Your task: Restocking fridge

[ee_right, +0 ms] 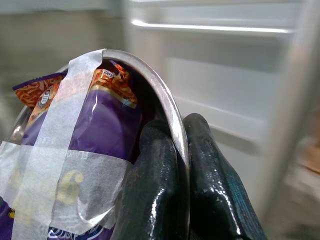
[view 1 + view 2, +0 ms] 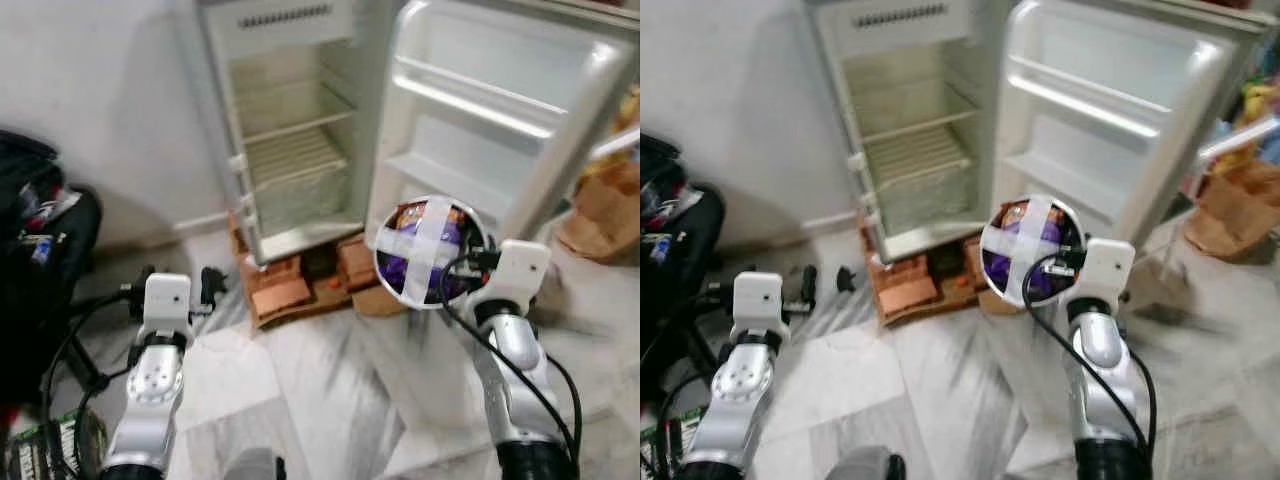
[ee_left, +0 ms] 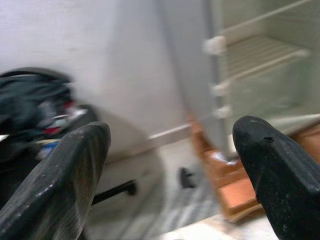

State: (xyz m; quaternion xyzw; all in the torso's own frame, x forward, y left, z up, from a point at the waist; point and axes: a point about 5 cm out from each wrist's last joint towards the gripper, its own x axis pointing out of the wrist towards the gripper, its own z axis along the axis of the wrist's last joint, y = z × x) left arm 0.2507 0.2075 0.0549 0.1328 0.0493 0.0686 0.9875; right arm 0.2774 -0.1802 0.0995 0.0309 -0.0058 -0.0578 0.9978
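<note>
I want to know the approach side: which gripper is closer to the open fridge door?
Right. The right gripper, pinching the rim of the taped bowl, is just below the fridge door; the left gripper is open, far across the floor from it.

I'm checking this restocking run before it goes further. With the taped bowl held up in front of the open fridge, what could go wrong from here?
The right claw pinches only the thin rim of the steel bowl, so it could pivot or slip.

The purple packet is held in only by crossed tape, so a tilt might let it slide out.

The open fridge door stands close beside the bowl, so a forward reach could clip it.
</note>
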